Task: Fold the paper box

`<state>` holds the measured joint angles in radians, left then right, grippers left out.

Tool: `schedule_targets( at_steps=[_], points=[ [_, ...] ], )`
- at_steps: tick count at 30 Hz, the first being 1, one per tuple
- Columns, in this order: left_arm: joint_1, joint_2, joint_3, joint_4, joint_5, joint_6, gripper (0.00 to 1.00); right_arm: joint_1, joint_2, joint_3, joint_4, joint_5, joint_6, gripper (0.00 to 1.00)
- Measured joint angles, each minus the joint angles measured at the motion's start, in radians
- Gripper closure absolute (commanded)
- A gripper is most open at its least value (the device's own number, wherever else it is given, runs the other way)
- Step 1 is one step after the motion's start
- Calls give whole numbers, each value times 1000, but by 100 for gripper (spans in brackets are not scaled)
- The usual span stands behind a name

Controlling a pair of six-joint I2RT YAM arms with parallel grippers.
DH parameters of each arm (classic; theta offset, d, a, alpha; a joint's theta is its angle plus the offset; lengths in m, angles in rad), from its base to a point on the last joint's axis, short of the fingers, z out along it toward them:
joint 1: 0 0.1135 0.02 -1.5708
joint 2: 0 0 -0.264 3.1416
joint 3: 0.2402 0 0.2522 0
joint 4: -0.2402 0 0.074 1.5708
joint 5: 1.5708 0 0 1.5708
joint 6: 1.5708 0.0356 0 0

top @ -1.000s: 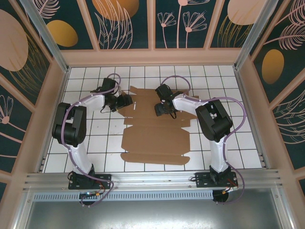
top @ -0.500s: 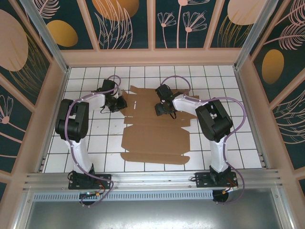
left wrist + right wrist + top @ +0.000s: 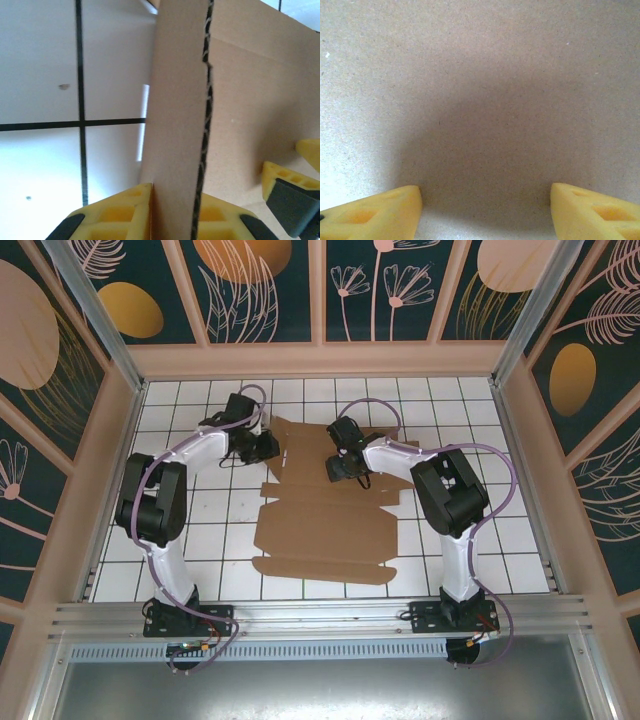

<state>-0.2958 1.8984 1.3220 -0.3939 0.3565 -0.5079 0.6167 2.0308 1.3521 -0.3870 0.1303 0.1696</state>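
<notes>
- While the paper box (image 3: 325, 530) lies mostly flat in the middle of the tiled table (image 3: 200, 515), look at its far-left corner!
- The left claw (image 3: 262, 447) is clamped narrow on a flap's edge there (corrugation showing between the yellow fingers (image 3: 120, 212)).
- The right claw (image 3: 340, 468) is spread wide above the far panel, gripping nothing, with bare cardboard close beneath it.

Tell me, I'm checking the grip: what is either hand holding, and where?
The left hand pinches the paper box by a raised flap at its far left; the right hand, open over flat cardboard, holds nothing.
</notes>
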Motion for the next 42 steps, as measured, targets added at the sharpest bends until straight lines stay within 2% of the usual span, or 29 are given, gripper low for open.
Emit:
schedule_targets(
  at_steps=[4, 10, 14, 29, 33, 38, 42],
  points=[
    [-15, 1, 23, -22, -2, -1, 73, 0, 0, 0, 0, 0, 0, 31],
    [-77, 51, 104, -53, -2, -9, 40, 0, 0, 0, 3, 0, 0, 31],
    [-120, 82, 148, -62, 1, -10, 30, 0, 0, 0, 3, 0, 0, 31],
    [-145, 186, 172, 12, 84, -83, 23, -2, -8, -19, 27, 1, 4, 31],
    [-145, 180, 187, -2, 60, -83, 24, -5, -12, -26, 37, 2, 7, 31],
    [-117, 102, 169, -26, -10, -66, 27, -7, -14, -32, 44, 0, 12, 31],
    [-71, 59, 160, -42, -60, -31, 34, -7, -14, -32, 44, 0, 12, 31]
  ],
)
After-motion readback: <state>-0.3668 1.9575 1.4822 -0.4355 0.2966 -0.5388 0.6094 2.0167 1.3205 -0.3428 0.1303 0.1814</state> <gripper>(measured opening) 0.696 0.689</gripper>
